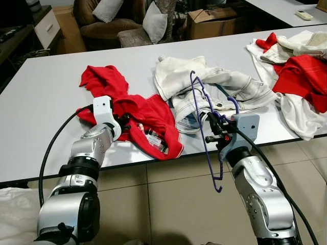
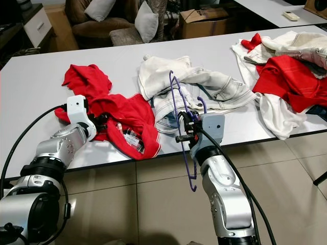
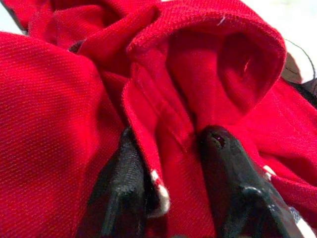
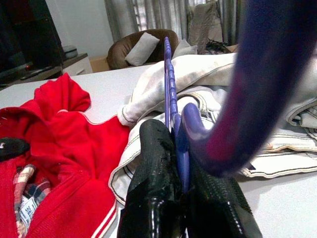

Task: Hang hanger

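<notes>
- Long white rectangular table (image 1: 46,97): it spans the scene from 9 o'clock to 3 o'clock, its near edge running across the middle of the head views, with tiled floor (image 1: 168,204) below it.
- Thin purple plastic clothes hanger (image 1: 202,117): it stands nearly upright at the table's near edge, at about 4 o'clock from the table's centre. Its upper part rises in front of the cream garment; its lower end hangs below the tabletop, over the floor.
- Right gripper (image 1: 213,128): its two black fingers (image 4: 158,183) are pressed together on the hanger's shaft, pinching it just below the hook. The curved purple hook (image 4: 257,84) looms close to the wrist camera.
- Crumpled red polo shirt with white trim (image 1: 148,115): it lies on the table at 9 o'clock from the hanger, and a plaid inner label area shows near its lower edge.
- Left gripper (image 1: 122,122): it is buried in the red shirt's near side. In the left wrist view the two black fingers (image 3: 124,193) straddle a fold of the red collar placket, open around the fabric between them.
- Rumpled cream-white garment with dark stitching (image 1: 214,84): it lies just behind the hanger, at 12 o'clock from the right gripper, touching the red shirt's edge.
- Heap of red and white clothes (image 1: 301,76): it sits at the table's 3 o'clock end, well apart from the hanger.
- Brown armchair with grey cushions (image 1: 110,23) and a cardboard box (image 1: 212,20): both stand beyond the table's far edge, at 12 o'clock.
</notes>
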Available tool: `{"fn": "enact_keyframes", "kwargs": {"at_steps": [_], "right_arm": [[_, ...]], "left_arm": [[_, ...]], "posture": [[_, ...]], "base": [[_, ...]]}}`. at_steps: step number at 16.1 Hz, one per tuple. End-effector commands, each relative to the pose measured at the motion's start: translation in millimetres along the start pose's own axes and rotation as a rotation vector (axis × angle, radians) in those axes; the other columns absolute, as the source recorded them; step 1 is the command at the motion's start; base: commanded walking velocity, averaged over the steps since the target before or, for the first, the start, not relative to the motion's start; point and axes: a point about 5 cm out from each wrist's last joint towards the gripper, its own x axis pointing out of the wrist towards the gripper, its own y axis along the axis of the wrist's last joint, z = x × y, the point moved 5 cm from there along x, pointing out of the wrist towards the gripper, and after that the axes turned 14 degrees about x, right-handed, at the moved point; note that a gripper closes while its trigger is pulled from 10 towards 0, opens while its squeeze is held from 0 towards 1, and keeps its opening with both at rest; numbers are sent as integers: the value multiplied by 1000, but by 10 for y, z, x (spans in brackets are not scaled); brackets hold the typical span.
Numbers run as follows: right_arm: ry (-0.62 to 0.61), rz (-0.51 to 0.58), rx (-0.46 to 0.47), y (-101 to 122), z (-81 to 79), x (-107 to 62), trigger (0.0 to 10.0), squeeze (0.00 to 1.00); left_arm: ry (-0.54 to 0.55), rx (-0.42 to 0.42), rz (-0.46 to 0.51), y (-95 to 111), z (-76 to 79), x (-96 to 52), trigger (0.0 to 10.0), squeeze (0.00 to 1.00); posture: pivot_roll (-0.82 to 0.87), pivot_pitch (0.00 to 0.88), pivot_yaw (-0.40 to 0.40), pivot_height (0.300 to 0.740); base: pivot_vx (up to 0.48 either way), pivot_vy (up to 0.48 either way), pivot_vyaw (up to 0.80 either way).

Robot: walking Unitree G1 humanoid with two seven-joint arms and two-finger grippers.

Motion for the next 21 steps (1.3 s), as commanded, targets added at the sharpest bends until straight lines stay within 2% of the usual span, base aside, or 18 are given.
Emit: {"fn": "enact_keyframes", "kwargs": {"at_steps": [1, 5, 8, 10, 12, 16, 18, 21], "right_arm": [[7, 17, -1, 26, -31, 1, 10000, 0], [4, 18, 0, 23, -33, 7, 10000, 0], [7, 16, 2, 20, -29, -3, 10000, 0], [84, -6, 36, 38, -77, -55, 10000, 0], [269, -52, 70, 98, -235, -215, 10000, 0], [427, -74, 125, 256, -296, -432, 10000, 0], [590, -176, 184, 324, -326, -675, 10000, 0], [616, -300, 244, 225, -290, -778, 10000, 0]], "left_arm": [[-20, -17, -20, -23, 41, 14, 0, 0], [-13, -44, -4, -1, 9, 19, 0, 0], [10, -19, 65, 168, -61, 5, 0, 0], [45, 151, 176, 488, -137, -52, 0, 0], [43, 343, 286, 843, -148, -130, 0, 0], [5, 464, 361, 1094, -22, -220, 0, 0], [2, 566, 404, 1165, 112, -271, 0, 0], [10, 648, 446, 1218, 214, -331, 0, 0]], "posture": [[-104, 0, 127, 740], [-103, 0, 130, 740], [-103, 0, 132, 740], [-101, 0, 129, 740], [-100, 0, 121, 740], [-98, 0, 104, 740], [-97, 2, 88, 740], [-96, 12, 68, 740]], "base": [[0, 0, 0], [0, 0, 0], [0, 0, 0], [0, 0, 0], [0, 0, 0], [0, 0, 0], [0, 0, 0], [0, 0, 0]]}}
